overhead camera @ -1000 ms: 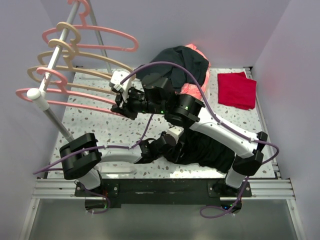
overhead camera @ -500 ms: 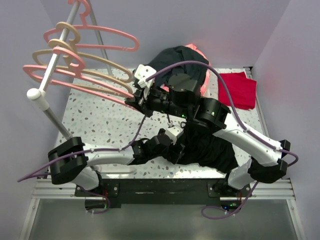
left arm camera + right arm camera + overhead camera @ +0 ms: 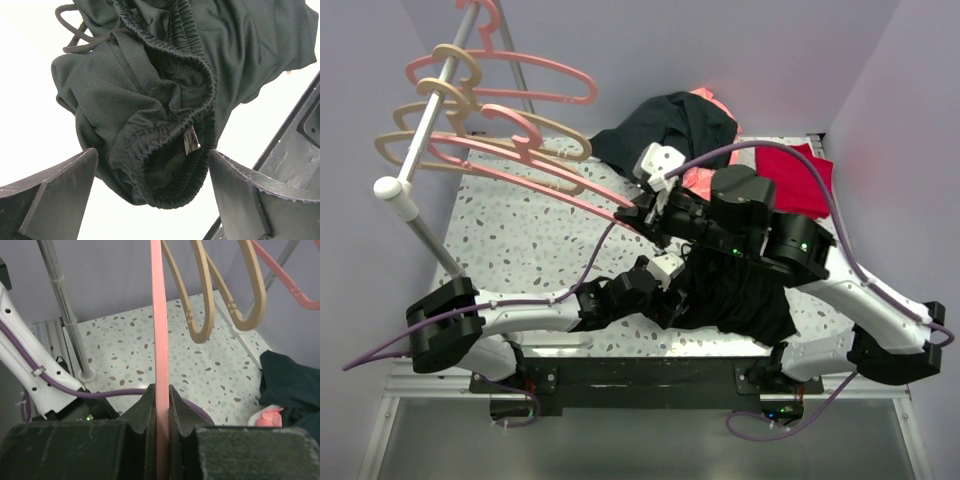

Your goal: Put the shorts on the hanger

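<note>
Right wrist view: the right tool is clamped shut on an arm of the pink hanger, above the speckled surface. Left wrist view: the left tool gapes wide open over the shorts, bunched at the surface's near edge, waistband between its fingers.

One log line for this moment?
left gripper: open over black shorts | right gripper: shut on pink hanger | hanging: not yet done
</note>
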`<state>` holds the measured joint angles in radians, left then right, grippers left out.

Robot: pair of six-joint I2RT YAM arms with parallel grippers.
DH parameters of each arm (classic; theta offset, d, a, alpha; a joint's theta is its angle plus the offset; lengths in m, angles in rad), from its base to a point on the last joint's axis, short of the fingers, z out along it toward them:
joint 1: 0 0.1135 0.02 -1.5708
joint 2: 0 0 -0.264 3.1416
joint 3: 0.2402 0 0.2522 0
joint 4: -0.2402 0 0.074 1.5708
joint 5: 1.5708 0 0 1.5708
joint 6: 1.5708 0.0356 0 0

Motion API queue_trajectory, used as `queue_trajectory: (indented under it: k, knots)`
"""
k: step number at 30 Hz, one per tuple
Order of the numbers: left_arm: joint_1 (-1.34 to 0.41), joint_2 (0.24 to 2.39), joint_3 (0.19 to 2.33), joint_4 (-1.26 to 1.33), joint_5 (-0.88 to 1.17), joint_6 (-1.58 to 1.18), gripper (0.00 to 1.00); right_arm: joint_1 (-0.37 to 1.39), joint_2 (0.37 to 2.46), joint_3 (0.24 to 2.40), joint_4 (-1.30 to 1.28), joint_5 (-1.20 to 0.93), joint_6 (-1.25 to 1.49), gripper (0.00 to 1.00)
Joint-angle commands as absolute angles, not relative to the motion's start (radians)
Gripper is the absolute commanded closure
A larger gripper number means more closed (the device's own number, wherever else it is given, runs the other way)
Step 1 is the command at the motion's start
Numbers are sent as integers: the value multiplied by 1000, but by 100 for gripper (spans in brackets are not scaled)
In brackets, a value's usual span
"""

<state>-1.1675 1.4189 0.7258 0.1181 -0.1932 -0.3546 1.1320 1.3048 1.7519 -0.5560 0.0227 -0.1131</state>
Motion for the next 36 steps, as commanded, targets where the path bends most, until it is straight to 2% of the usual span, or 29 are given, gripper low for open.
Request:
queue_trajectory:
  k: [1,7,17,23,25,28,30,32,34,36]
  knots:
    - [-1167,1391,719,178,-207,-331,4,1132,1186,1720,-620,97,-103,100]
    - [-1167,1394,719,184,-204,-331,4,1131,1028,1644,-702,192,-69,100]
    - [-1167,1393,744,155,-261,-360,7,1131,761,1557,-844,420,135,100]
    - [-1138,1367,807,78,-350,-445,15,1132,686,1551,-995,639,323,100]
    - [-1121,1362,821,69,-336,-465,23,1132,686,1551,-1100,730,388,100]
    - [-1111,1384,856,51,-310,-446,37,1132,704,1549,-1228,771,495,100]
    - [-1111,1397,867,37,-266,-419,42,1132,724,1566,-1324,781,563,100]
    - [-1114,1404,874,6,-209,-413,41,1132,729,1591,-1403,795,621,100]
    - [-1115,1391,856,5,-172,-411,34,1132,718,1588,-1420,776,637,100]
    - [-1115,1382,851,2,-158,-410,34,1132,710,1574,-1445,755,655,100]
